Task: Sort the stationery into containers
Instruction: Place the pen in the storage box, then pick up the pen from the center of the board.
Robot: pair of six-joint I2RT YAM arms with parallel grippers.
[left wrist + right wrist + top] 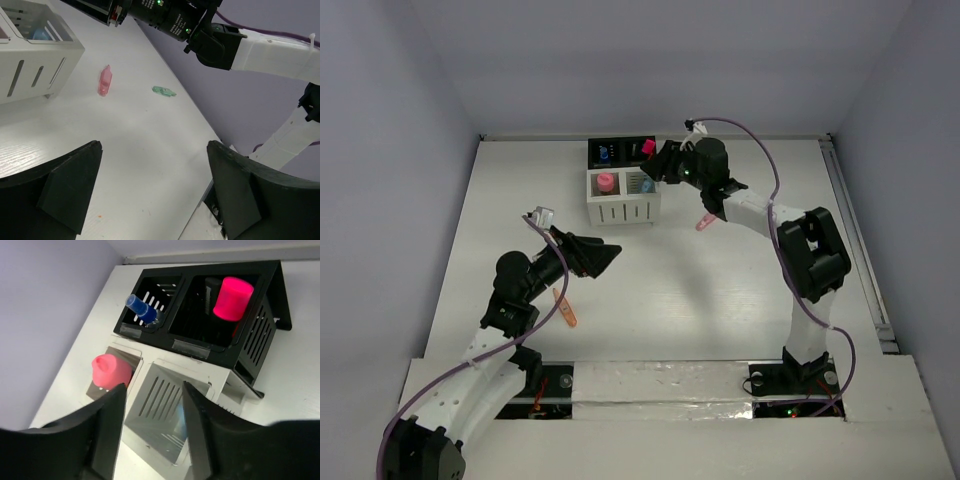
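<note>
- Two claws are showing jaws apart: the right gripper (150, 435) is hanging directly over a white slotted cup (160, 407) with nothing visible between its fingers, and the left gripper (152, 192) is hovering empty above the table (150, 135).
- The containers (623, 200) are holding a pink-capped highlighter (231, 297) and a blue pen (142, 309) in the black cups, and a pink cap (111, 371) in the other white cup.
- A pink pen (104, 80), a green piece (163, 91) and an orange pen (565, 308) are lying loose on the table.
- Judgement: the right arm is needing a straight lift clear of the rim before swinging away. The left is needing its jaws squared across the chosen pen.
</note>
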